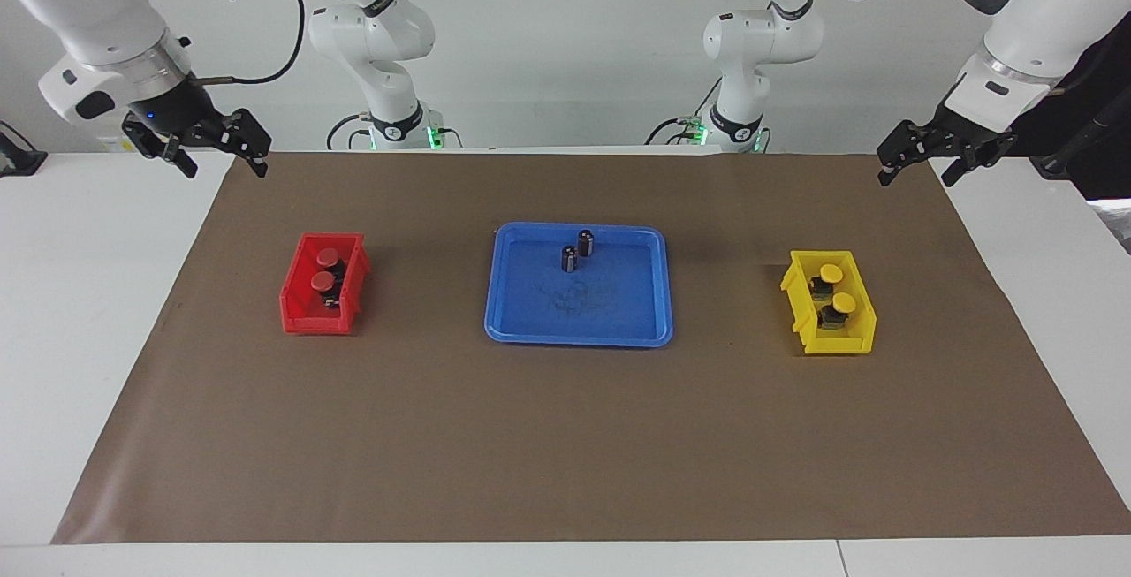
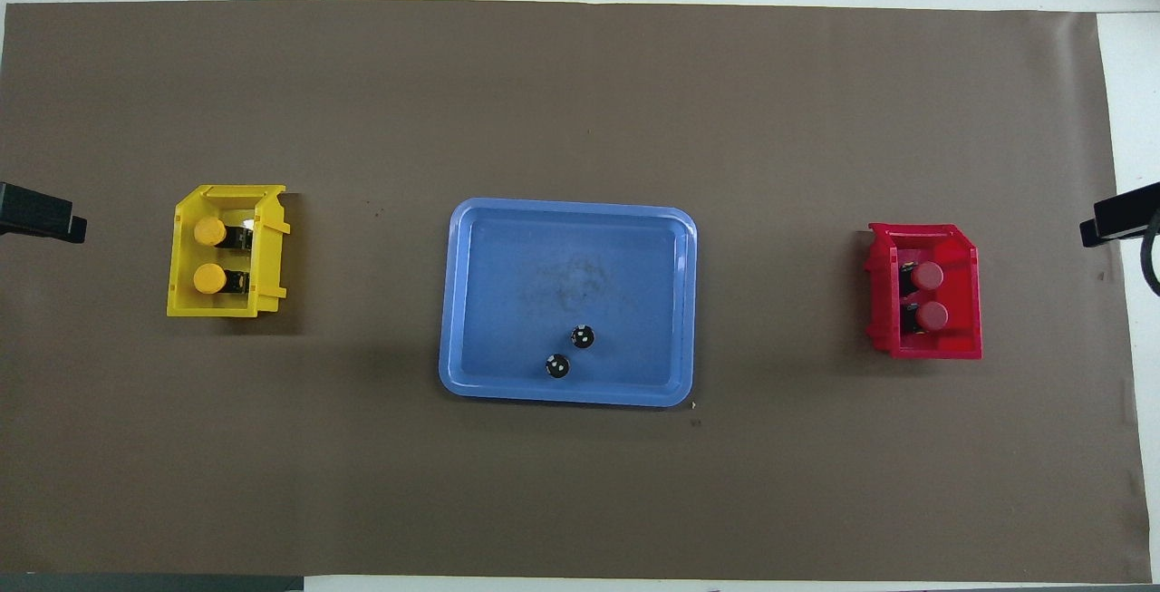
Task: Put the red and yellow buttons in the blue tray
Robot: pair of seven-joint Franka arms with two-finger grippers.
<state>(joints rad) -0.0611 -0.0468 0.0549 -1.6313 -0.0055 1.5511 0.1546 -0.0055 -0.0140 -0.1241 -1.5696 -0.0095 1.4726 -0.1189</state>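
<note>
1. Black-fingered and spread wide with nothing between them, the left gripper hangs over the mat's edge at the left arm's end of the table; the right gripper, equally open and empty, hangs over the mat's edge at the right arm's end. Each seems poised above its own side's bin, ready to descend.
2. Two yellow buttons sit in the yellow bin toward the left arm's end; two red buttons sit in the red bin toward the right arm's end. Sorting by colour likely gives each arm its own supply.
3. The blue tray lies midway between the bins, within either arm's reach, holding only two dark capless cylinders near its robot-side rim. No button is in it yet.
4. The facing view shows both grippers whole and raised; the overhead view catches only dark tips at its side edges, but shows the buttons lying tipped in both bins, caps toward the table's ends.
</note>
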